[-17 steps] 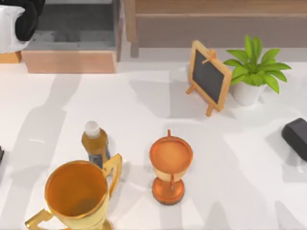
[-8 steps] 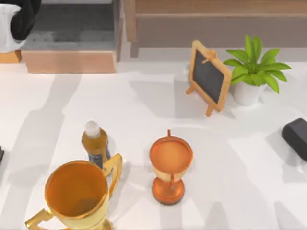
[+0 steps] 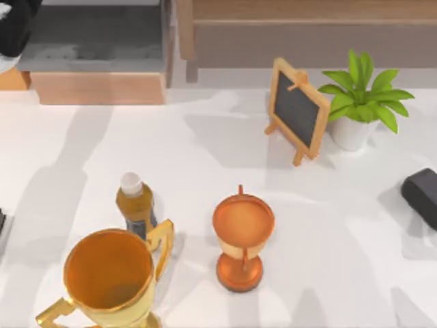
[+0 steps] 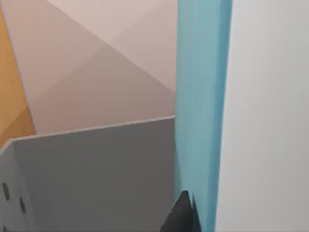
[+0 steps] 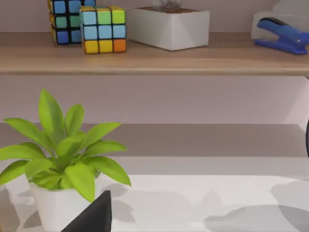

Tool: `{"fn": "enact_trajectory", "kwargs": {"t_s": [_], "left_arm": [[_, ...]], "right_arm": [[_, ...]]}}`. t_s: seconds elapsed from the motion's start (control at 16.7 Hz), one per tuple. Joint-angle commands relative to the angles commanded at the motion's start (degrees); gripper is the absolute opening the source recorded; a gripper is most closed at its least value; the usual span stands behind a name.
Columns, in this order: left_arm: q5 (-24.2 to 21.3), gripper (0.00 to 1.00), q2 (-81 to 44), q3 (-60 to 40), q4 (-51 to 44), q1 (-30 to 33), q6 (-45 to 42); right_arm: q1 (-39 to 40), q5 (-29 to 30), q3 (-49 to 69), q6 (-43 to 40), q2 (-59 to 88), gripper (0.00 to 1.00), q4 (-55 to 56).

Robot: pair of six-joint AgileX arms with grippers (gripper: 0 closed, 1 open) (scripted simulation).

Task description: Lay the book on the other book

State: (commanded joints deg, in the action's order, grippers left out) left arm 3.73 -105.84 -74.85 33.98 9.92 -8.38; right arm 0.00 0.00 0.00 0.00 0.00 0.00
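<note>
**Ana:** What is on the desk (image 3: 205,137) when you look from above?

**Ben:** A small brown cup (image 3: 242,236) stands in the middle. Let's place things from it. A big gold cup (image 3: 113,277) is near it, toward the left and the front edge. A bottle (image 3: 135,203) with a white cap stands just behind the gold cup, left of the brown cup. A little chalkboard (image 3: 295,109) stands farther back and a bit to the right. A green plant (image 3: 358,102) in a white pot is just right of the chalkboard. A dark block (image 3: 423,195), part of the right arm, sits far right of the brown cup. A bit of the left arm (image 3: 13,31) is far away in the back left corner, by a wooden box (image 3: 95,58).

**Ana:** And the left wrist view?

**Ben:** The book (image 4: 200,111) is very close. I see its blue cover and white pages. One dark fingertip (image 4: 182,215) of the left gripper touches the cover. I cannot tell if the gripper is closed on it.

**Ana:** The right wrist view?

**Ben:** The plant (image 5: 60,159), and a shelf (image 5: 154,60) behind it with color cubes (image 5: 103,29), a white box (image 5: 169,26) and a blue stapler (image 5: 282,36). One dark gripper tip (image 5: 94,215) pokes in. I cannot tell if it is open.
</note>
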Motion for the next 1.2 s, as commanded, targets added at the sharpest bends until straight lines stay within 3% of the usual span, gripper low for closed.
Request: {"fn": "enact_trajectory", "kwargs": {"t_s": [0.3, 0.6, 0.9, 1.2], "left_arm": [[-11.7, 0.00, 14.3, 11.0, -1.4, -3.0, -22.4], [-26.1, 0.00, 27.6, 26.0, -6.3, -12.1, -52.8], [-39.6, 0.00, 37.6, 40.7, -14.2, -27.4, -82.3], [-47.8, 0.00, 42.0, 53.3, -23.4, -47.3, -105.9]], "right_arm": [[0.0, 0.0, 0.0, 0.0, 0.0, 1.00, 0.0], [0.0, 0.0, 0.0, 0.0, 0.0, 1.00, 0.0], [0.0, 0.0, 0.0, 0.0, 0.0, 1.00, 0.0], [0.0, 0.0, 0.0, 0.0, 0.0, 1.00, 0.0]]}}
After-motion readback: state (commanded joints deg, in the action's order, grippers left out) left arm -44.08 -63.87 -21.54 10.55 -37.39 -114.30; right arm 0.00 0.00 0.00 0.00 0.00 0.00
